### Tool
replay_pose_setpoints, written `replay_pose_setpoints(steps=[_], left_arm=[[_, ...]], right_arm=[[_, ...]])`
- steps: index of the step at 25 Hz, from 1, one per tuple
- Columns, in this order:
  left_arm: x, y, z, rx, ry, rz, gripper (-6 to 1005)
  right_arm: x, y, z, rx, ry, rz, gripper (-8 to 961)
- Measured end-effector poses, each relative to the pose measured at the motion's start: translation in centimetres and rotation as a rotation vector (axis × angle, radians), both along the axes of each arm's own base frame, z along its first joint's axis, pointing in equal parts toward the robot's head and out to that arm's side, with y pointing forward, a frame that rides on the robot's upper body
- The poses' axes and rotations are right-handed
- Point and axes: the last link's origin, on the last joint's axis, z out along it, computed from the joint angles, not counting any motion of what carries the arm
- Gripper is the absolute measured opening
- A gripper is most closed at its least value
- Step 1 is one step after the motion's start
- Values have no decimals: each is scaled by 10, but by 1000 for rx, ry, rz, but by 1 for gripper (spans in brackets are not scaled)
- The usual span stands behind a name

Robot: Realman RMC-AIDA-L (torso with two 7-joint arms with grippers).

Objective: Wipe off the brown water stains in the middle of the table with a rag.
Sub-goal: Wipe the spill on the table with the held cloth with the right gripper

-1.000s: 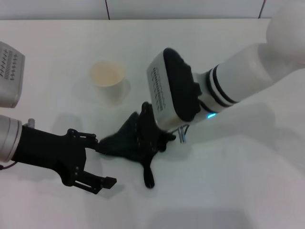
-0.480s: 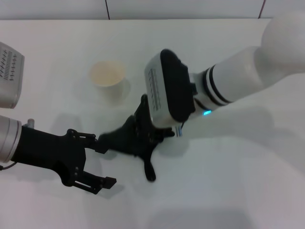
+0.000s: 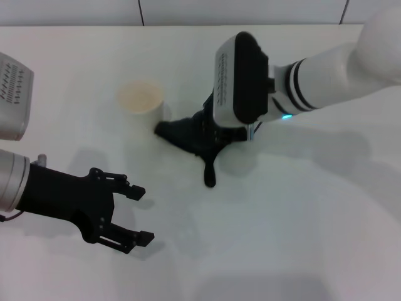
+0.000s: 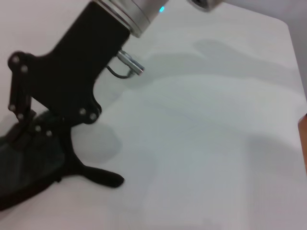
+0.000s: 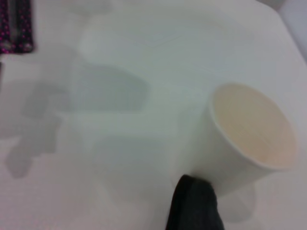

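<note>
My right gripper (image 3: 202, 135) is shut on the dark charcoal rag (image 3: 188, 137) and presses it onto the white table (image 3: 301, 207) right beside the paper cup (image 3: 141, 103). The rag's narrow tail (image 3: 209, 174) trails toward me. The left wrist view shows the right gripper (image 4: 29, 139) on the bunched rag (image 4: 26, 170). The right wrist view shows a rag tip (image 5: 194, 206) at the foot of the cup (image 5: 249, 139). My left gripper (image 3: 139, 214) is open and empty, low at the near left. No brown stain shows in any view.
A grey perforated device (image 3: 11, 94) sits at the left edge. The right arm's white forearm (image 3: 332, 75) reaches in from the far right. Bare table lies on the near side of the rag and to the right.
My right gripper has dragged the rag away from me and slightly right, from near the left gripper's fingertip to beside the cup. The left arm has not moved.
</note>
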Motion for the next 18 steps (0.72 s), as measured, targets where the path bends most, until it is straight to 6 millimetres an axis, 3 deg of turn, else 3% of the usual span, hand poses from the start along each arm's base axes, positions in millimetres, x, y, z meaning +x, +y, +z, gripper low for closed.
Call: replay_pose_setpoints(steps=[3,10,18], left_arm=[[1,0,0,2,0,-3,890],[-2,0,3,14,-1,3,890],[-4,2,7,31,-11,-5,890]], right_arm=[[1,4,4,15,7,-11,27],[-10,-15,6,-111,33,-13,27],[0,-24,44,-186,71,-64,27]])
